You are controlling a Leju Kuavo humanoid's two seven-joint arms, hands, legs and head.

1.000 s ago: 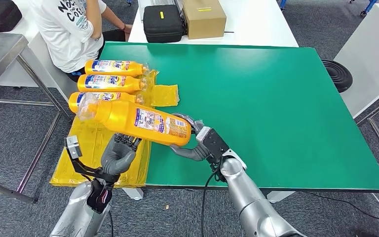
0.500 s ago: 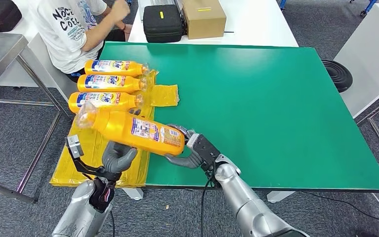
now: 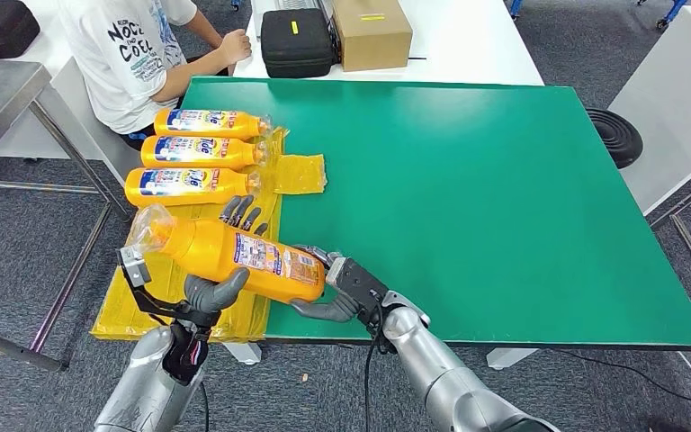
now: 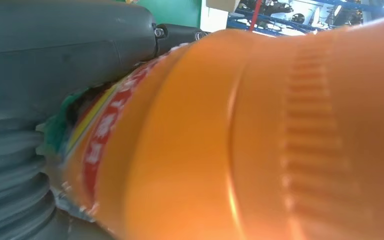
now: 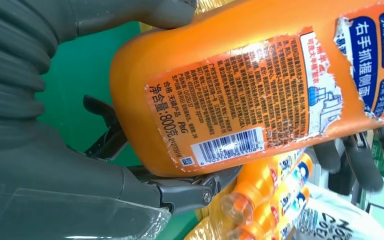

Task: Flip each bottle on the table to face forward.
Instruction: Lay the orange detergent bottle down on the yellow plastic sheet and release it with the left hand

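Green table [image 3: 504, 198] lies open to your right; the right hand [image 3: 337, 286] alone grips the orange bottle [image 3: 234, 252] lengthwise at its near-left edge, cap pointing left.

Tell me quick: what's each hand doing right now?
Left hand: open around the orange bottle's middle, fingers spread behind it.
Right hand: holding the same bottle at its base end.

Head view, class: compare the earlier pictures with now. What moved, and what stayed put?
The held bottle came down and towards the robot, carried by the right hand alone. The left hand, earlier beneath it, is now open around it; the right hand keeps its base. The three lying bottles stayed; the person lowered an arm.
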